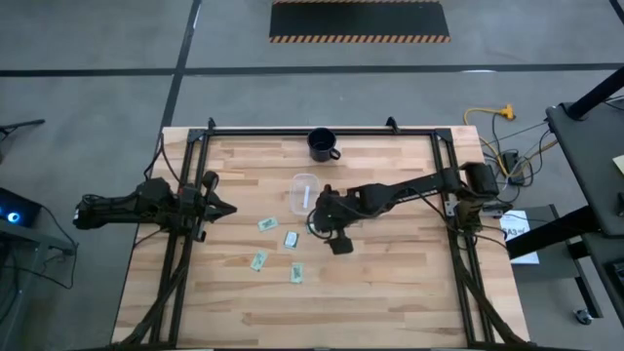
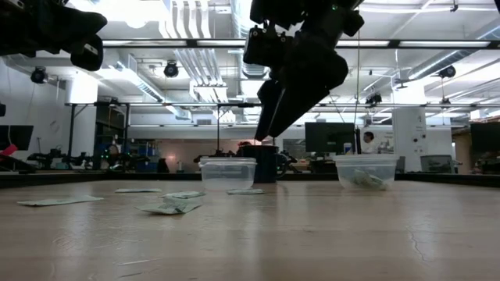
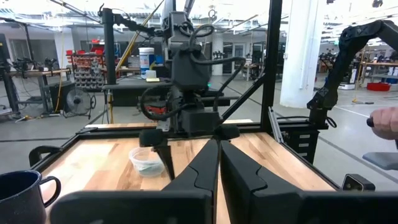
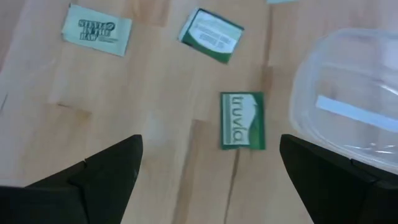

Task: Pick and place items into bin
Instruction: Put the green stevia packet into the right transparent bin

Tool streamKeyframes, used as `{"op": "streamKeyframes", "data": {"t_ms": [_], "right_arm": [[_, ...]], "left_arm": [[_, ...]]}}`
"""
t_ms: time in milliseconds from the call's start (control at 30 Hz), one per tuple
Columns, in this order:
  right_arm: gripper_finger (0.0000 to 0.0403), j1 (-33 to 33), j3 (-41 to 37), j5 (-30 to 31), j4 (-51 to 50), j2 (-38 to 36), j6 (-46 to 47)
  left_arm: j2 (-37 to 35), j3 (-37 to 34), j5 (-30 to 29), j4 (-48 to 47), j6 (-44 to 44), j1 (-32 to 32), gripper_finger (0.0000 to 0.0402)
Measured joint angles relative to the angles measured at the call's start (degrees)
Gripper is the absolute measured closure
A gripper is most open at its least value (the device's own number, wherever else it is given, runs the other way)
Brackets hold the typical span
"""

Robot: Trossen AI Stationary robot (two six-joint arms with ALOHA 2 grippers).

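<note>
Your right gripper (image 1: 334,237) hangs above the table with its fingers (image 4: 102,171) spread wide, nothing between them, and a green-and-white packet (image 4: 242,121) lies flat on the wood just under that gap. Four more packets (image 1: 268,224) are scattered nearby on the boards, and the clear bin (image 1: 305,192) sits just beside the gripper. Your left gripper (image 1: 222,208) waits at the table's left edge, fingers closed together.

The packets (image 4: 242,121) near the clear bin (image 4: 348,112) are pale green and white, one with a darker green border (image 4: 211,35). The table (image 1: 390,283) is light striped wood, the mug (image 1: 323,144) beyond the bin dark blue. Both arms are black.
</note>
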Motion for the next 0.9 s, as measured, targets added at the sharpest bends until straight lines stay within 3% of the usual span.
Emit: {"op": "streamKeyframes", "data": {"t_ms": [267,633,900], "right_arm": [[0.0035,-0.4,1.2,2.0,-3.0,1.4,0.4],[0.0035,-0.6,14.8,1.9,-11.3,16.7,-2.0],[0.0035,-0.9,17.8,1.8,-11.5,18.7,-2.6]], "left_arm": [[0.1,0.0,0.0,0.1,0.0,0.0,0.0401],[0.0,0.0,0.0,0.0,0.0,0.0,0.0401],[0.1,0.0,0.0,0.0,0.0,0.0,0.0401]]}}
